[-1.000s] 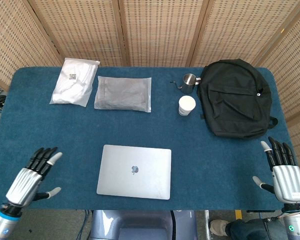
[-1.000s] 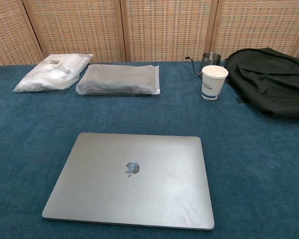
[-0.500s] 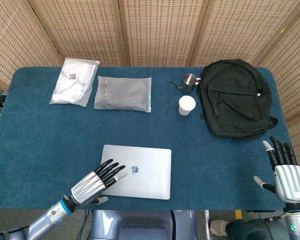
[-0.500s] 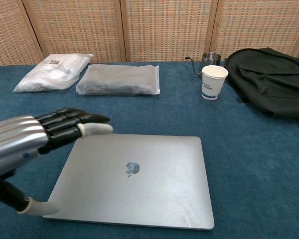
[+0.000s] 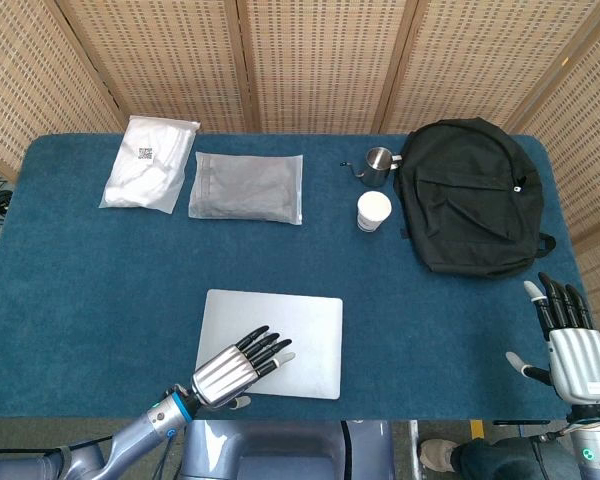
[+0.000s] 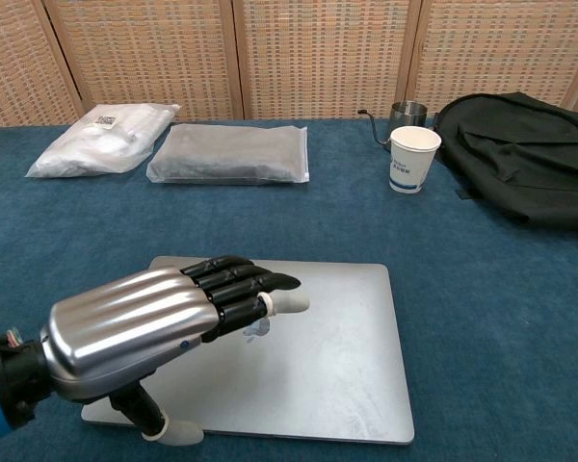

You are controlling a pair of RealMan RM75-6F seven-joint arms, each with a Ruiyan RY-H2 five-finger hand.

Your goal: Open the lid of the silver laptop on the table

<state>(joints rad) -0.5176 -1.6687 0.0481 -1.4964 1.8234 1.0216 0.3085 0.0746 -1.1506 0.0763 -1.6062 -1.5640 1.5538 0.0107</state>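
The left robot hand is hovering over the closed laptop (fingers stretched flat, grasping nothing). The right robot hand is waiting released at the table edge.

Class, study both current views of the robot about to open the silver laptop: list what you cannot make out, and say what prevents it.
- Whether the left hand touches the laptop lid: its own bulk hides the contact in both views.
- Laptop logo: covered by the hand's fingers in the head view.
- Print on the paper cup: too small.
- Right hand: outside the chest view; its arm is cut off by the head view's bottom edge.
- Backpack: cut by the chest view's right edge.
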